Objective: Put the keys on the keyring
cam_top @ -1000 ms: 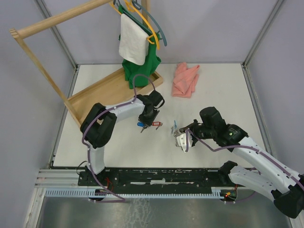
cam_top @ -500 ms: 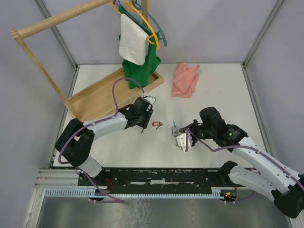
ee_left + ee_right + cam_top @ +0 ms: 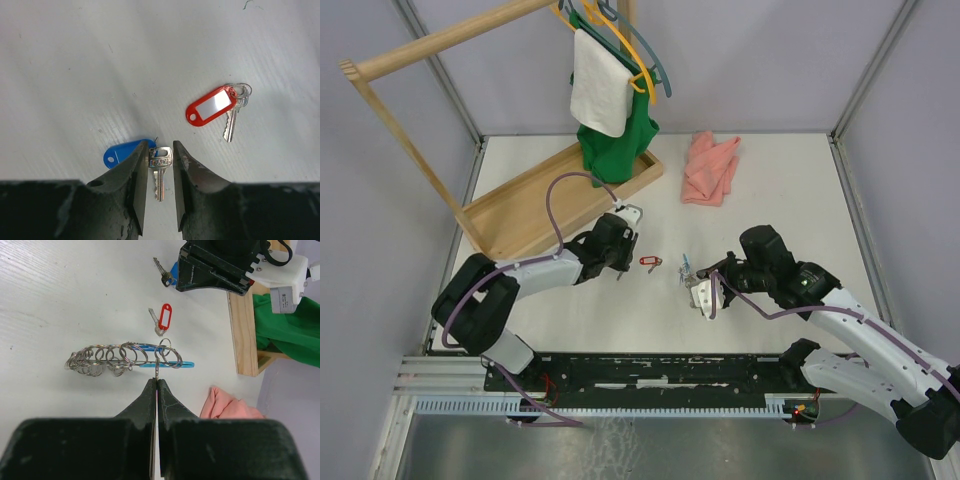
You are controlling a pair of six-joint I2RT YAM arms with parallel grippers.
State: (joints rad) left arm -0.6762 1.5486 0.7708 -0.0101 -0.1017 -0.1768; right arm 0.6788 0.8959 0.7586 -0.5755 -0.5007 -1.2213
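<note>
A silver key (image 3: 160, 167) with a blue tag (image 3: 124, 153) lies flat on the white table. My left gripper (image 3: 160, 146) hangs right over it, open, with the jaws standing either side of the key's head. To its right lies a key with a red tag (image 3: 212, 105), also seen in the top view (image 3: 650, 262). My right gripper (image 3: 157, 381) is shut on one loop of the keyring (image 3: 120, 357), a chain of silver rings with a blue section, held well above the table (image 3: 688, 272). From above, the left gripper (image 3: 618, 262) covers the blue-tagged key.
A pink cloth (image 3: 710, 168) lies at the back of the table. A wooden rack base (image 3: 535, 200) stands at the back left. A green garment (image 3: 616, 148) and a white towel (image 3: 597, 90) hang above it.
The left arm has shifted left and its gripper has tilted, with the jaws still over the blue-tagged key. The right arm and keyring have not moved.
</note>
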